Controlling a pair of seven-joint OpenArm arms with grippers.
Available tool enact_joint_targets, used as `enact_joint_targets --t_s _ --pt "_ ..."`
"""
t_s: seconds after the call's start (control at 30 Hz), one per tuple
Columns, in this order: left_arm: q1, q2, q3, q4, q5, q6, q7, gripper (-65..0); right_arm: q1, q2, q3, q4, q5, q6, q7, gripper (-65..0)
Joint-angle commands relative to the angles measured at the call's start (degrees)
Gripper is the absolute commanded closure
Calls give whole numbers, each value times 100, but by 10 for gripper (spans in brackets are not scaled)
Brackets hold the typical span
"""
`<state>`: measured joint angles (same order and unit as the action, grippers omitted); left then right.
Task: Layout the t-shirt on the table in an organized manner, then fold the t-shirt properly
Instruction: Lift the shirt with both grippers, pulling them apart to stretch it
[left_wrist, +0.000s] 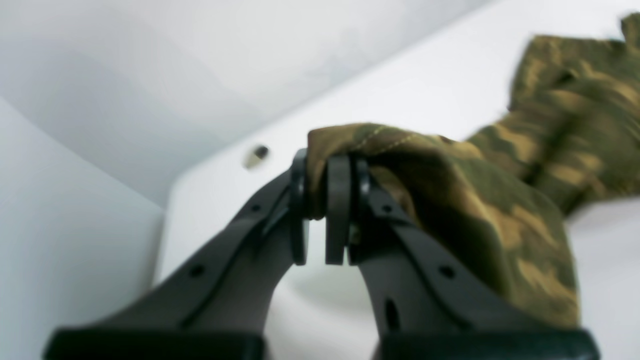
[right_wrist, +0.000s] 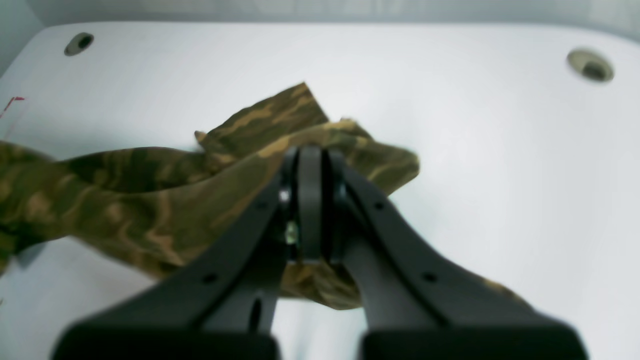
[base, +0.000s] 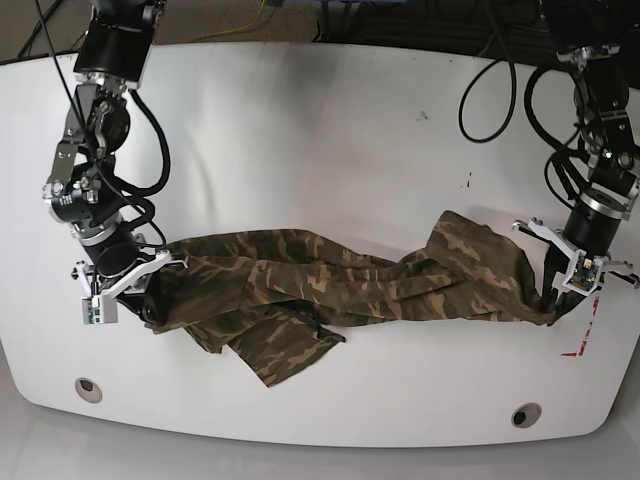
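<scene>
White table (base: 320, 130), camo t-shirt (base: 340, 280) stretched left-right betw. both end effectors

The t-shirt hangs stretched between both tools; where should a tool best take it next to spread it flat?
Judging from the base view, take the loose flap of the t-shirt that sticks out toward the table's near edge. Come from that near side, low, since this flap lies flat and free, while the middle is twisted into a rope.
</scene>
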<state>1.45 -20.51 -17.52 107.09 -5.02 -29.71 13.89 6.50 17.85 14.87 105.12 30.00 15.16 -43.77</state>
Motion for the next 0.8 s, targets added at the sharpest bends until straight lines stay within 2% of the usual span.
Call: enact_joint_targets --t_s 0.0,0.17,0.37,0.5,0.77 --pt "-431 -160 -37 109 -101 84 -207 -23 383 259 29 112 37 -8 161 0" --pt "-959 -450 24 91 -101 84 -84 -23 822 576 -226 77 37 -8 161 0" --pt "-1873 -696 297 30 -101 84 505 -23 1543 971 -604 -134 37 -8 161 0" --pt "-2453 -801 394 -6 -101 84 945 -25 2071 1077 -771 -459 37 -8 161 0" --pt "-3587 -784 525 -146 -101 66 1754 -25 3222 1191 -964 -1312 108 18 161 0"
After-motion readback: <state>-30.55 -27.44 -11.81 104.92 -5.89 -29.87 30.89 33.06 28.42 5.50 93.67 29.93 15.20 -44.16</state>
